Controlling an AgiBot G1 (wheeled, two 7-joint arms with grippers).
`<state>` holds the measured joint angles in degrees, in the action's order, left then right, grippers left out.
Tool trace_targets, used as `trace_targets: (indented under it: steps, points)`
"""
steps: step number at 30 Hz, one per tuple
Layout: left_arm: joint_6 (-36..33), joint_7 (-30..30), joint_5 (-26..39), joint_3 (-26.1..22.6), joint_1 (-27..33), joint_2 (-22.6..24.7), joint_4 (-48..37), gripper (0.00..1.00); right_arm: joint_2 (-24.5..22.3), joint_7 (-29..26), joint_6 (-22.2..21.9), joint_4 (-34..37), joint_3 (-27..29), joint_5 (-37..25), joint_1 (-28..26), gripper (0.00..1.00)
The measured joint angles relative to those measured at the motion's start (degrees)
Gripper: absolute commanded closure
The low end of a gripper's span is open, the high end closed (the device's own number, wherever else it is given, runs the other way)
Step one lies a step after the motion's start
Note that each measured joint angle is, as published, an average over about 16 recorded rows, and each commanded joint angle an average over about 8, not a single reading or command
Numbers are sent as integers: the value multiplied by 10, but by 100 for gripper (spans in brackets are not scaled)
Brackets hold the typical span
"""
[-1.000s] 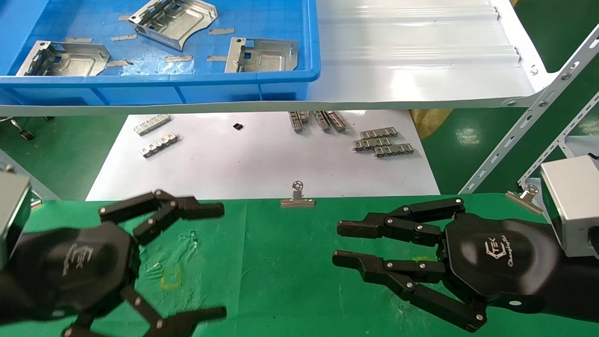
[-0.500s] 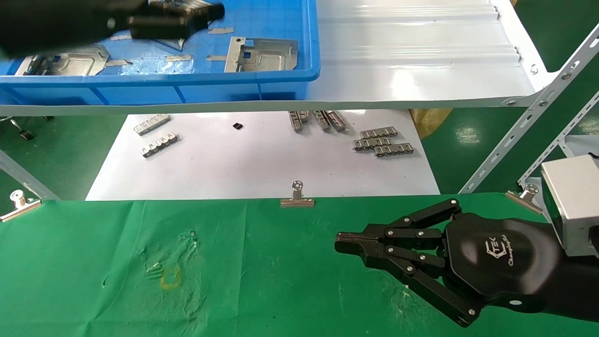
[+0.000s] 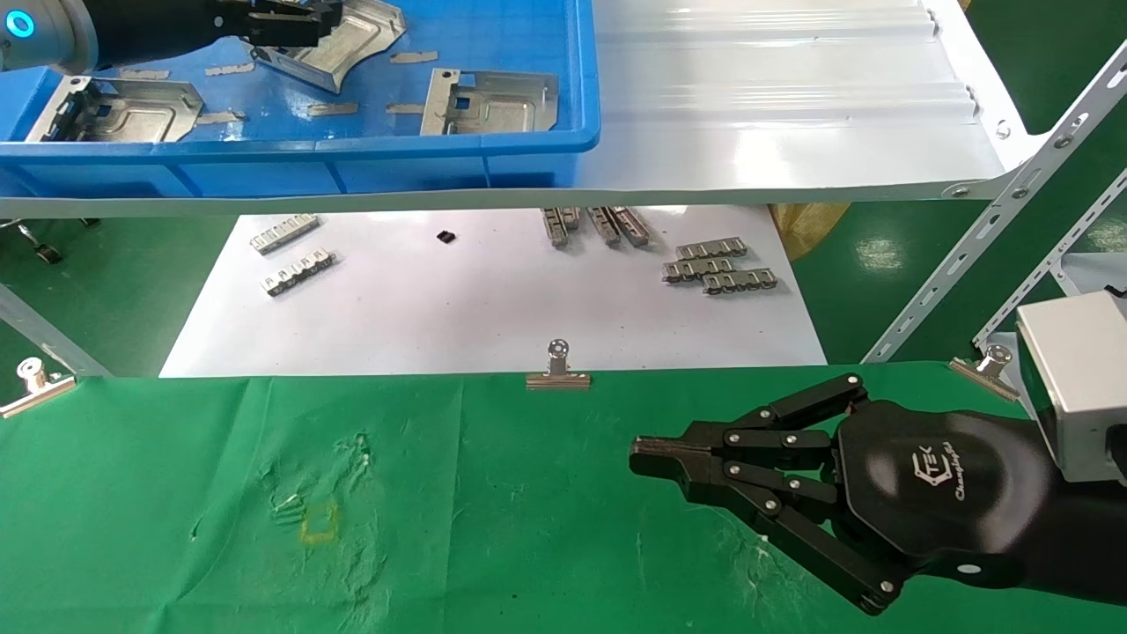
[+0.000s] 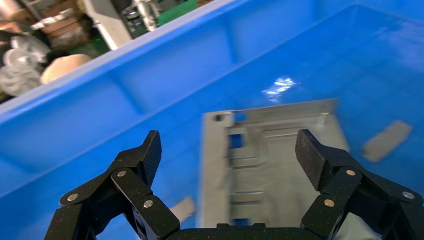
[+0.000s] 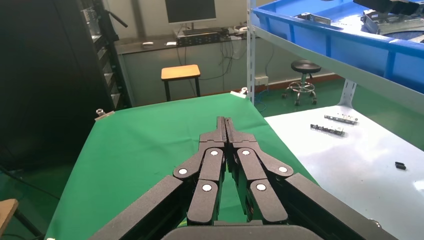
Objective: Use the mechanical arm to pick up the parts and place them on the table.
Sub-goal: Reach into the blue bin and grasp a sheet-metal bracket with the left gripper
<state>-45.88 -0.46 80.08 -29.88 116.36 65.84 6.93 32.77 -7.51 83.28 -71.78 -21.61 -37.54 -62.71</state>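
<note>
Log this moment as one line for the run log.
phase: reach | left hand: open over part in blue bin | right hand: shut, empty, over table | parts on table: none

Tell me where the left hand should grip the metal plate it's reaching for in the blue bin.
Probably from above, by one upturned edge, a finger on each side of it. In the left wrist view the plate lies flat on the bin floor between the open fingers of the left hand, and its upturned rim gives the fingers something to catch.

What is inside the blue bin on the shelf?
The blue bin holds three metal parts, tape scraps and the open left gripper, which covers part of one plate.
</note>
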Motion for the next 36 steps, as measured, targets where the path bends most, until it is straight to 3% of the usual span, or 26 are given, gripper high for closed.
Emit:
trace_targets:
  steps: [2, 27, 36]
  points:
    - [8, 3, 4, -2, 5, 4, -13, 100, 0, 0, 0, 0, 0, 0, 0, 0]
    - [-66, 11, -1, 1, 15, -8, -61, 100, 0, 0, 0, 0, 0, 0, 0, 0]
    - [-63, 20, -11, 8, 14, -11, -62, 100, 0, 0, 0, 0, 0, 0, 0, 0]
